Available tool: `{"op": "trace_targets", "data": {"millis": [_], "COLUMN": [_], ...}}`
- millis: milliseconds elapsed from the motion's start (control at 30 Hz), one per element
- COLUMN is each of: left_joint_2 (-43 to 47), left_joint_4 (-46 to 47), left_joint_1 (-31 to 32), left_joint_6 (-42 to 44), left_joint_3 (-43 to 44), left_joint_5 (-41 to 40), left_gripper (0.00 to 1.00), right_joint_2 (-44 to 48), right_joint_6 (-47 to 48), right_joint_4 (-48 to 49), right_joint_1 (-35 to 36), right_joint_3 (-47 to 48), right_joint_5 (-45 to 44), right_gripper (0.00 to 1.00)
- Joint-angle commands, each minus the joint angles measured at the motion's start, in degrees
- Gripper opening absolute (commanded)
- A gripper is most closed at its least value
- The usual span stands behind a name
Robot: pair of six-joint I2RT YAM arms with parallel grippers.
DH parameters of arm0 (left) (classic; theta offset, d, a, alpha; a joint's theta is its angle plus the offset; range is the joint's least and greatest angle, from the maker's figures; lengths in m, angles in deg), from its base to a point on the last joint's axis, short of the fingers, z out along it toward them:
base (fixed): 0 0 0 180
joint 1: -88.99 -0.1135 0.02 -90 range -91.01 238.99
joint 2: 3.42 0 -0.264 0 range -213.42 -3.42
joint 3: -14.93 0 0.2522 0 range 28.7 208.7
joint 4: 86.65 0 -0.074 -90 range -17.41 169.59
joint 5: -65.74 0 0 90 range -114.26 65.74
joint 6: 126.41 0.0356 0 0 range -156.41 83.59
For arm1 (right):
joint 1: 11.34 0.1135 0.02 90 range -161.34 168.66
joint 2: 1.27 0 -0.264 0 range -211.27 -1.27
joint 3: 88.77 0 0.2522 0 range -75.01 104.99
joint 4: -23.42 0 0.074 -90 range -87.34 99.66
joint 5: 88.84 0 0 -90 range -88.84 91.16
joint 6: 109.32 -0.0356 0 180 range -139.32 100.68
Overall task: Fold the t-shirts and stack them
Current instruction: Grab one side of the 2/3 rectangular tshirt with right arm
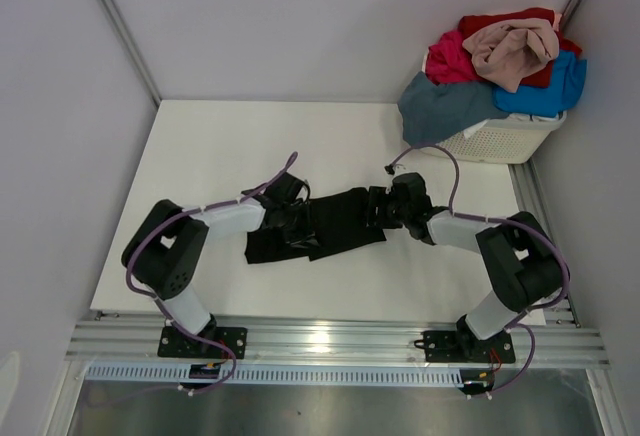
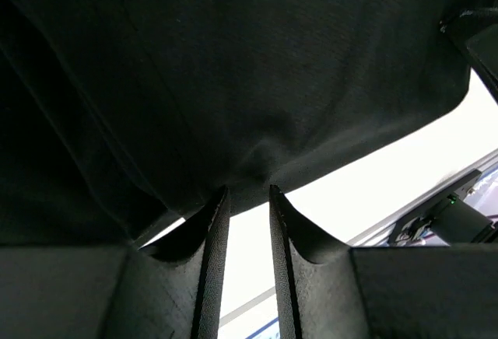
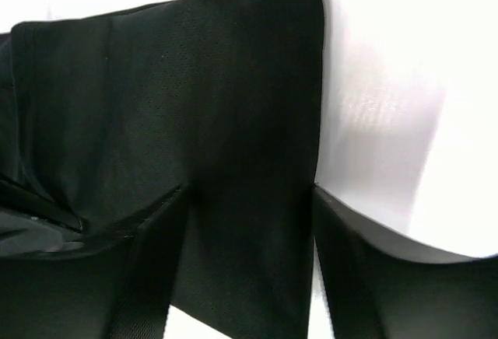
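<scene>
A black t-shirt (image 1: 340,220) lies crumpled across the middle of the white table. My left gripper (image 1: 292,218) is at the middle of its front edge. In the left wrist view this gripper (image 2: 247,191) has its fingers close together, with a puckered edge of the black cloth (image 2: 233,67) at the tips. My right gripper (image 1: 380,206) is at the shirt's right end. In the right wrist view it (image 3: 249,191) is wide open, with a strip of the black cloth (image 3: 156,98) lying between its fingers.
A white slotted basket (image 1: 500,140) stands at the back right corner. It holds a heap of shirts: beige-pink (image 1: 515,51), magenta (image 1: 450,58), bright blue (image 1: 555,91) and slate grey-blue (image 1: 445,106). White walls enclose the table (image 1: 250,146).
</scene>
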Motion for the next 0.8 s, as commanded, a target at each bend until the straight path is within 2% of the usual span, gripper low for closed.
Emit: {"op": "trace_targets", "data": {"millis": [0, 67, 167, 200, 267, 300, 433, 567, 767], "left_joint_2": [-1.02, -1.29, -1.55, -1.38, -1.2, -0.85, 2.39, 4.95, 4.16], "left_joint_4": [1.21, 1.39, 2.17, 2.44, 2.53, 2.44, 2.71, 1.31, -1.25], "left_joint_1": [-0.36, -0.36, -0.36, -0.36, -0.36, -0.36, -0.36, -0.36, -0.36], "left_joint_6": [-1.22, -1.31, -1.4, -1.4, -1.32, -1.23, -1.05, -0.18, 0.18], "left_joint_3": [1.61, 1.52, 0.99, 0.99, 0.73, 0.73, -0.06, 0.64, 1.61], "left_joint_5": [-0.83, -0.74, -0.13, -0.04, -0.21, -0.56, -1.62, -3.29, -5.84], "left_gripper": [0.3, 0.29, 0.29, 0.29, 0.28, 0.27, 0.28, 0.29, 0.29], "right_joint_2": [-1.07, -1.86, -3.0, -3.18, -3.53, -3.44, -2.3, -0.11, 3.67], "right_joint_6": [-1.4, -1.48, -1.84, -1.92, -2.1, -2.1, -1.14, -0.52, 0.71], "right_joint_4": [4.88, 5.49, 6.19, 6.28, 6.55, 6.55, 5.06, 3.3, 1.54], "right_joint_1": [0.13, 0.13, 0.13, 0.13, 0.13, 0.13, 0.13, 0.05, -0.13], "right_joint_3": [-0.19, -0.01, 0.34, 0.51, 0.6, 0.69, 1.22, 0.95, 0.08], "right_joint_5": [2.85, 3.64, 4.87, 5.14, 5.49, 5.58, 4.7, 1.8, -1.45], "right_gripper": [0.63, 0.59, 0.47, 0.38, 0.28, 0.19, 0.01, 0.0, 0.0]}}
